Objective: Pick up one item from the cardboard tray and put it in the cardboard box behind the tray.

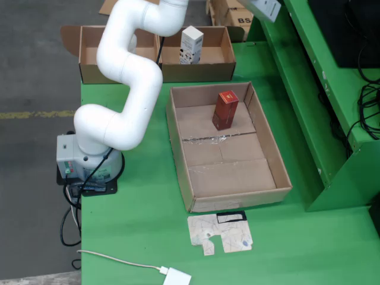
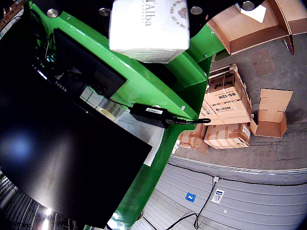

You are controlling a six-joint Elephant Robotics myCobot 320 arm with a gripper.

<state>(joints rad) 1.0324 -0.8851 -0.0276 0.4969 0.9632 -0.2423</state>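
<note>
From the fixed view, my white jointed arm (image 1: pixel 127 71) rises from its grey base (image 1: pixel 83 161) at the left edge of the green table (image 1: pixel 136 225) and runs out of the top of the picture. In the top right corner a white box (image 1: pixel 264 7) shows, cut off by the edge; my gripper itself is out of sight here. The large shallow cardboard tray (image 1: pixel 270 151) sits mid-table with one upright red carton (image 1: pixel 225 109) standing toward its far end. Behind it are two open cardboard boxes: the right one (image 1: pixel 208 65) holds an upright white carton (image 1: pixel 191 45), the left one (image 1: pixel 89 59) is partly hidden by my arm. A flat scrap of cardboard (image 1: pixel 219 233) lies in front of the tray.

From the view riding on my gripper, a white carton with brown lettering (image 2: pixel 148 26) fills the top centre, pressed up against my tool's dark mount. I cannot tell how wide the jaws stand, nor whether fingers or suction hold it. Beyond it lie a green bench edge (image 2: pixel 144 91), a black monitor (image 2: pixel 62 158), and stacked cardboard cartons (image 2: pixel 225 115) on the floor.
</note>
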